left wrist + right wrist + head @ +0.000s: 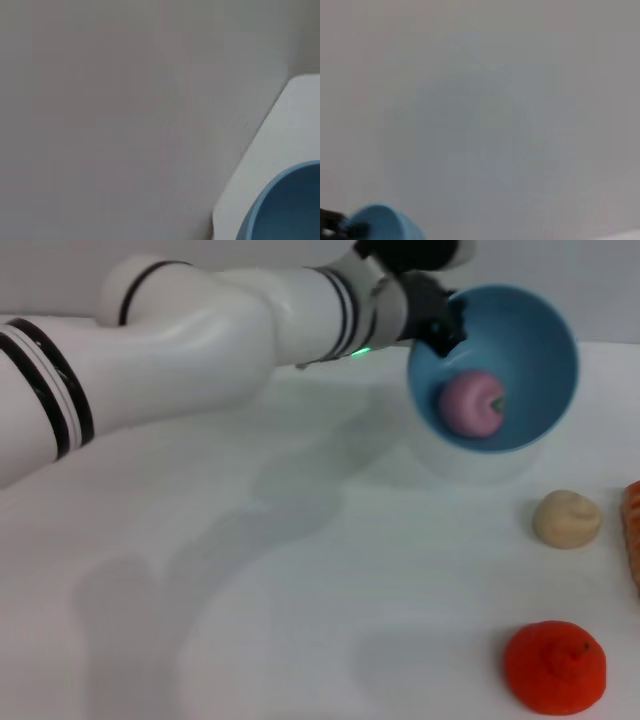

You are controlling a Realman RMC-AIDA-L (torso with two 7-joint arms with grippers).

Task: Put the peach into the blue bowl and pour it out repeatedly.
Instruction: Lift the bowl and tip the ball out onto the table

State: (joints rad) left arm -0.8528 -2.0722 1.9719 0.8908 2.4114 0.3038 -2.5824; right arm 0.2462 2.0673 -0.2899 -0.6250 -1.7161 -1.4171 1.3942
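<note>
The blue bowl (520,350) is lifted off the table at the back right and tipped so its mouth faces me. The peach (472,403), a small pink-mauve ball, lies inside against the lower wall. My left gripper (440,328) is shut on the bowl's rim at its upper left, black fingers pinching the edge. The bowl's rim also shows in the left wrist view (285,210) and the right wrist view (382,222). My right gripper is out of view.
A beige lumpy ball (566,518) lies on the white table (300,590) at the right. A bright orange-red fruit (555,667) sits at the front right. An orange object (632,530) shows at the right edge.
</note>
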